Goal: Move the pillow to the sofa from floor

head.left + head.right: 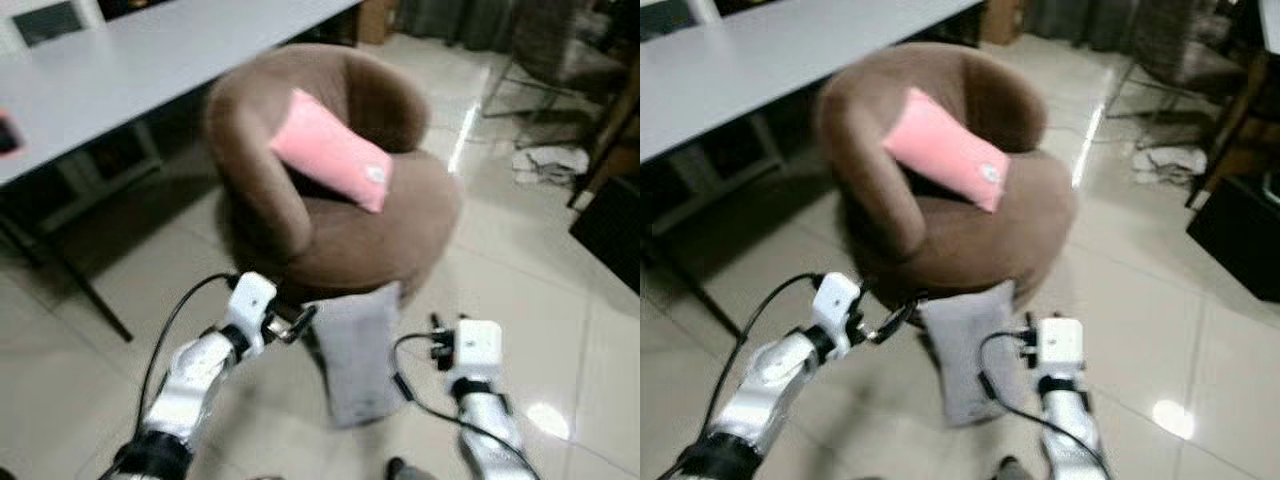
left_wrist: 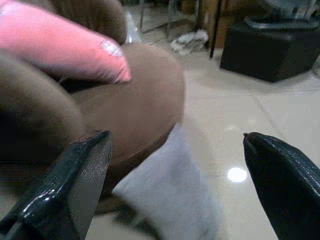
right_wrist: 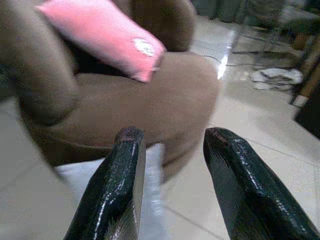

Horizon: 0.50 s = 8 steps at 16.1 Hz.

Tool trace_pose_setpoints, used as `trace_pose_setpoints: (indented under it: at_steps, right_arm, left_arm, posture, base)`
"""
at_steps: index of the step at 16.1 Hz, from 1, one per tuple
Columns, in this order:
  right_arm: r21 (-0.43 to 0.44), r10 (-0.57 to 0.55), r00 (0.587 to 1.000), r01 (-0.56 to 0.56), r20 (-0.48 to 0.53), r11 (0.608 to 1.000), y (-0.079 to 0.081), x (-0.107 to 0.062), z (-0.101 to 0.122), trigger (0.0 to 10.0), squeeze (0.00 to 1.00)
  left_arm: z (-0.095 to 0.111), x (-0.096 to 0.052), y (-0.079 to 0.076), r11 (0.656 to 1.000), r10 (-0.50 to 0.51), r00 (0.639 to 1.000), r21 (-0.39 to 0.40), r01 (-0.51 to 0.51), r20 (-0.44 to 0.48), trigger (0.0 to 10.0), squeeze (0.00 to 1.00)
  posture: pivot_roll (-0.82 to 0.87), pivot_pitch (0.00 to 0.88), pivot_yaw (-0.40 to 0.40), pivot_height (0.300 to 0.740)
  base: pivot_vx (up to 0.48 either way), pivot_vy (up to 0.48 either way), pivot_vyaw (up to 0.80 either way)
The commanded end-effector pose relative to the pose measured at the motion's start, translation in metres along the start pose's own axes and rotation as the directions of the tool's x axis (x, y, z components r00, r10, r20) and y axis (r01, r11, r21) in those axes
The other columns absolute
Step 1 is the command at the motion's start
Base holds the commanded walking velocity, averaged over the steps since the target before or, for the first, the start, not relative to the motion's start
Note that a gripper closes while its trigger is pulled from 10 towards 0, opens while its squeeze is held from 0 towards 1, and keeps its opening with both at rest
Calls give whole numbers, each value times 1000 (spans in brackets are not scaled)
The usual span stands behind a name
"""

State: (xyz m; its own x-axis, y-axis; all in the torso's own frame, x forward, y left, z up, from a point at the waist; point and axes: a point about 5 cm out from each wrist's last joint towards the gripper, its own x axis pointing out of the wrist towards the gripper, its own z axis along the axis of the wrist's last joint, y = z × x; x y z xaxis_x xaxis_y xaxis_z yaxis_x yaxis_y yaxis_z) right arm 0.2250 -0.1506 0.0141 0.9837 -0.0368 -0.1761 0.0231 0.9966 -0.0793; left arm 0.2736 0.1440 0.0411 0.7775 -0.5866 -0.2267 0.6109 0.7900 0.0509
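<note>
Grey pillow [image 1: 358,362] is lying on the tiled floor [image 1: 560,300], its top end leaning against the front of the brown sofa chair [image 1: 330,240]. Its lower end is blurring out, so edges there are hard to make out. A pink cushion [image 1: 333,150] is sitting propped on the seat, against the backrest.

Left gripper [image 2: 175,165] is hovering just to the pillow's left w/ fingers spread wide, nothing between them; the pillow is showing in the gap. Right gripper [image 3: 170,165] is hovering just right of the pillow, fingers parted by a narrower gap, also gripping nothing.

Grey table [image 1: 150,50] is standing behind-left of the chair, cut off by the frame. White cloth [image 1: 550,160] is lying on the floor far right, details too blurred to tell.
</note>
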Motion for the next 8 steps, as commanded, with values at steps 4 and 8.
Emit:
trace_pose_setpoints:
  at_steps: [4,8]
  right_arm:
    - [-25,-1,1000,1,-10,1000,-2,-1,-2,10000,0]
    - [-3,-11,1000,11,-12,1000,-1,-1,-2,10000,0]
  left_arm:
    - [4,5,-1,999,-32,999,28,32,-4,10000,0]
    - [2,4,-1,998,-17,1000,52,17,-10,10000,0]
  posture:
    - [-14,39,69,736]
    - [-13,43,70,736]
  base:
    - [0,480,0]
    - [0,0,-500]
